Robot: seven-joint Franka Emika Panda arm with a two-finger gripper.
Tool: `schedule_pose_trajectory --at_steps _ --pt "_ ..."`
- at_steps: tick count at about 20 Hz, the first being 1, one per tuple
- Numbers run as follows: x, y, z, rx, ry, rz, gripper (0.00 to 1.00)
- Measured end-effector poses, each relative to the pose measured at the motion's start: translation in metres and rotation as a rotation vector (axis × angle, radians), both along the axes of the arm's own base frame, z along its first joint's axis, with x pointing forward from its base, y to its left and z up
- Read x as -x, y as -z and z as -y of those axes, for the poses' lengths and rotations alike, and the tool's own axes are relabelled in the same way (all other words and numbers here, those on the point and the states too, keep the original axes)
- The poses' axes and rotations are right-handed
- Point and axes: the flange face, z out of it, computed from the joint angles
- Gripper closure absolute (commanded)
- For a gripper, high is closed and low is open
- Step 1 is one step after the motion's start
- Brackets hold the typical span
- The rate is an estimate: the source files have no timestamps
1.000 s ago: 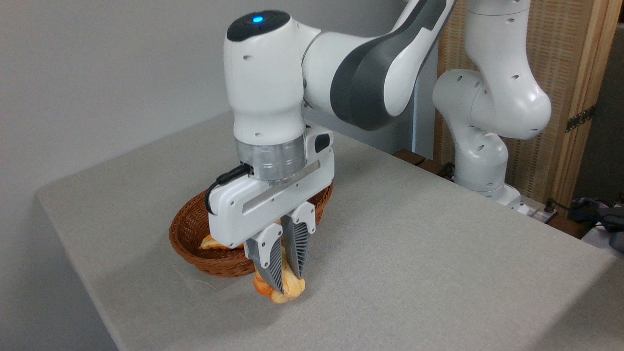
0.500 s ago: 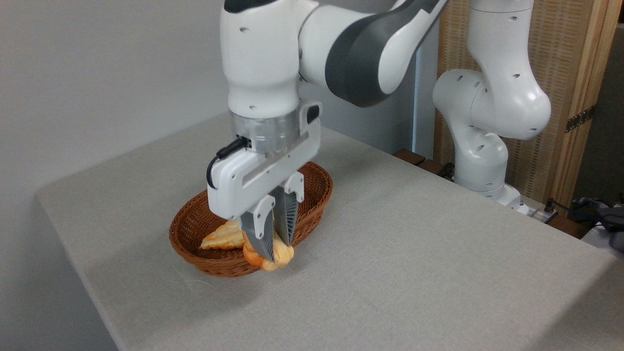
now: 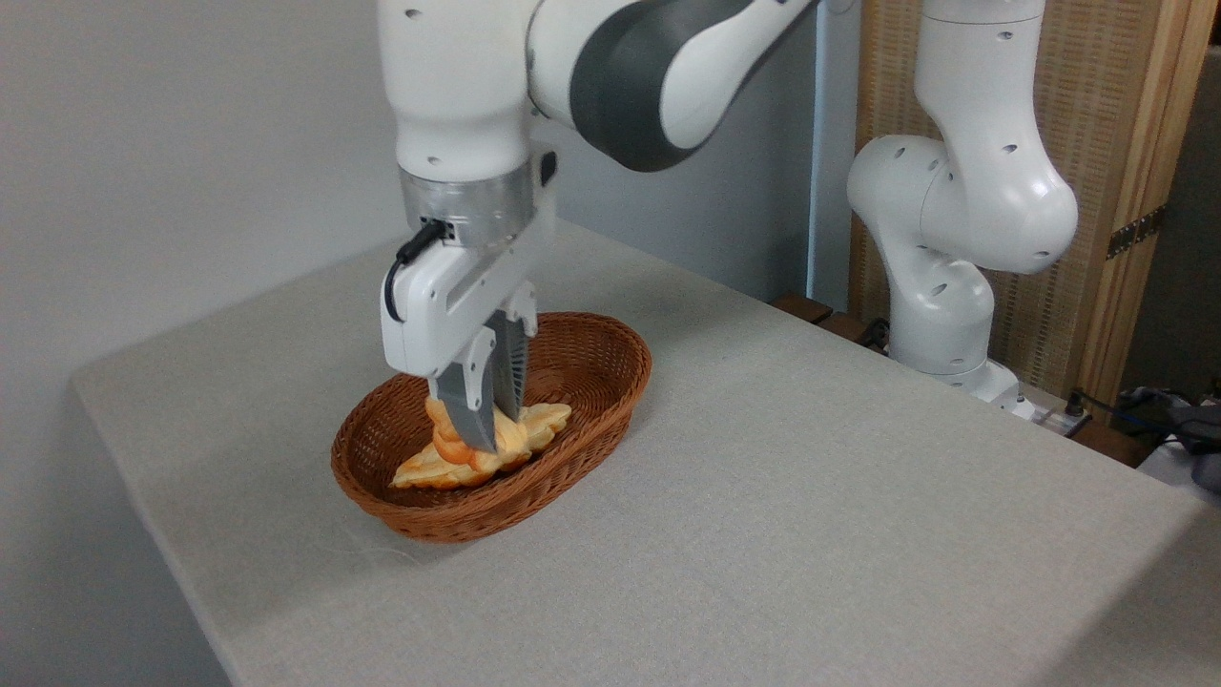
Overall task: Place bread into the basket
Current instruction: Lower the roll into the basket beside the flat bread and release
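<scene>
The fingers (image 3: 482,420) are covering most of the bun (image 3: 450,446), so its top is staying out of sight. The loaf (image 3: 534,422) is showing only in part behind them. The arm (image 3: 610,67) is running off the top edge, and the bench (image 3: 763,496) is getting cut off below.

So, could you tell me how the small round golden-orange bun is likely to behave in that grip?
The small round golden-orange bun looks soft: it bulges around the gripper fingers, so it probably squashes rather than slips. It seems light, since two narrow fingers carry it. Released over the paler braided loaf in the oval brown wicker basket, it may roll.
</scene>
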Motion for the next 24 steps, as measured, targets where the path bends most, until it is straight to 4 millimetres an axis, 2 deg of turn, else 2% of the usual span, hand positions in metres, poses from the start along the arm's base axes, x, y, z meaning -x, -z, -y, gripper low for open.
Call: schedule_pose_trajectory --at_steps 6,9,13,15,16,17,21,24 --pt "0.006 -0.002 0.047 0.01 -0.182 -0.036 0.53" --pt "0.012 -0.002 0.077 0.016 -0.327 -0.066 0.53" --pt "0.014 -0.002 0.085 0.038 -0.468 -0.096 0.52" --pt "0.015 -0.002 0.091 0.05 -0.569 -0.118 0.38" --pt "0.016 -0.002 0.094 0.052 -0.622 -0.127 0.16" --pt "0.017 -0.002 0.095 0.054 -0.674 -0.137 0.0" --pt "0.017 0.0 0.097 0.057 -0.836 -0.168 0.0" --pt "0.016 0.002 0.097 0.057 -0.877 -0.177 0.0"
